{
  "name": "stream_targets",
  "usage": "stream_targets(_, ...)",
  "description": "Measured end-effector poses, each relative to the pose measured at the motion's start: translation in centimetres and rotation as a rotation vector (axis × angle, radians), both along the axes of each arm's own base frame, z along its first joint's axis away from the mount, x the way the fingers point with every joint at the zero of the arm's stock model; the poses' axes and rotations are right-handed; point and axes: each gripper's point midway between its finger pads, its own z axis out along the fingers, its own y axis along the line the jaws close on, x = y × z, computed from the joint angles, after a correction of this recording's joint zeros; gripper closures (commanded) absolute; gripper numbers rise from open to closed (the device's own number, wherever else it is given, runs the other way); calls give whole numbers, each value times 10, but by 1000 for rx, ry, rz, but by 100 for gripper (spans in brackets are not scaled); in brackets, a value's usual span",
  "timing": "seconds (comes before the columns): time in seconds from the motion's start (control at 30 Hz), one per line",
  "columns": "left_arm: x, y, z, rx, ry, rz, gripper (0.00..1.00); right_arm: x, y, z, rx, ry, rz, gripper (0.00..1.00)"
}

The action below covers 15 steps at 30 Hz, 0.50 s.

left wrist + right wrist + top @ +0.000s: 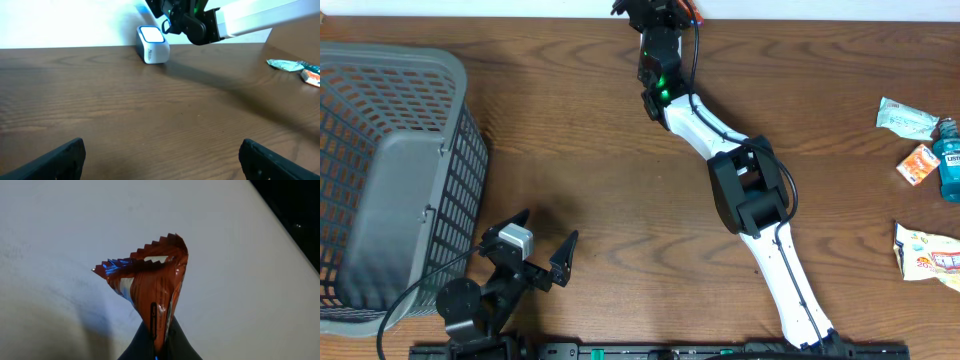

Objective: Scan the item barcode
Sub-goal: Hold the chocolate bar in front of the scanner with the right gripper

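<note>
Basket (450, 70) first, far left: grey, mesh-walled, and I make out no goods inside it. Just beside it my left gripper (548, 226) rests with its fingers spread wide, holding nothing. At the table's far edge my right gripper (159, 342) is clamped on the orange packet (150, 295), close by the white scanner (152, 44). I judge the scan needs the barcode panel turned square to that lit window, held steady and uncreased; I cannot pick the barcode out. Loose packets (905, 117) and a blue bottle (949, 160) lie far right.
</note>
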Motion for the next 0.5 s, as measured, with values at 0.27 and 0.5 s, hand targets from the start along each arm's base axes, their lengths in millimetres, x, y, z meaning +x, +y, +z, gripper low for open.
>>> stream_targets(0.27,0,0,0,0,0,0,2,-4,18,-34,-14,47,10,99)
stream_targets(0.5,0,0,0,0,0,0,2,-18,18,-46,6,83,-111,99)
